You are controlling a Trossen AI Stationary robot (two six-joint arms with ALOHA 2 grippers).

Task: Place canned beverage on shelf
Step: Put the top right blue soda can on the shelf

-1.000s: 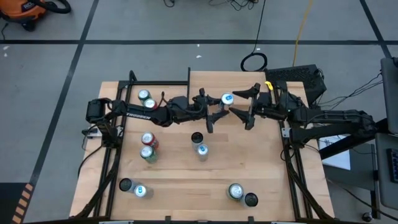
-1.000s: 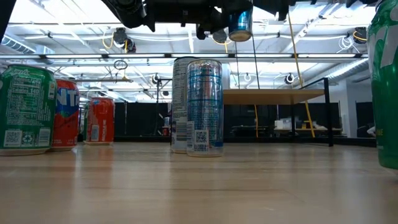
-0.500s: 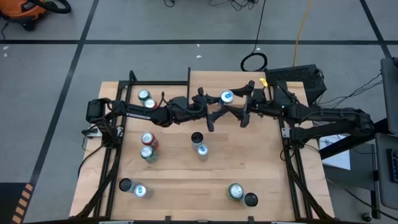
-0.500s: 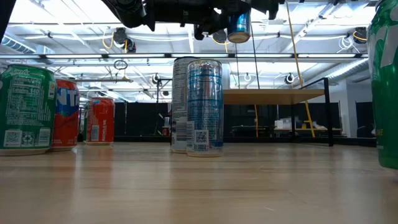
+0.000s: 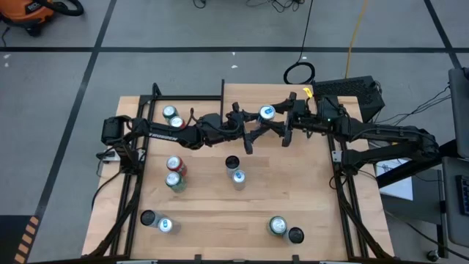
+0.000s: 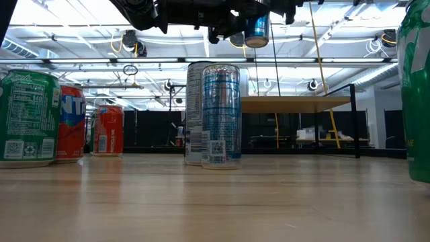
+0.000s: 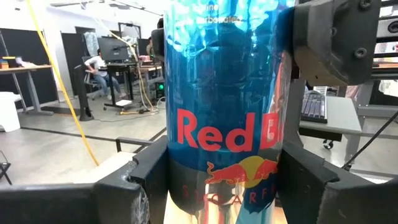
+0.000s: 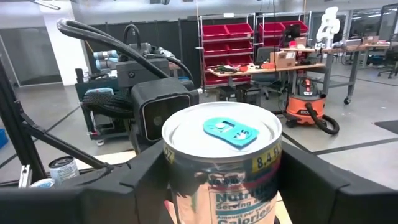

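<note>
Right claw (image 5: 284, 126) now narrow around the can (image 5: 267, 114) in the left claw (image 5: 253, 128).

wooden table (image 5: 315, 198), scattered cans (image 5: 174, 173), bare shelf (image 6: 295, 104)

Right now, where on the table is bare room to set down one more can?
Free: the bare wood between the front-left cans and front-right cans, and the right side. Crowded: the back middle, where both claws meet at the Red Bull can.

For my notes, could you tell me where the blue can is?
In the high view, the blue can is held up mid-table between the left gripper and right gripper.
</note>
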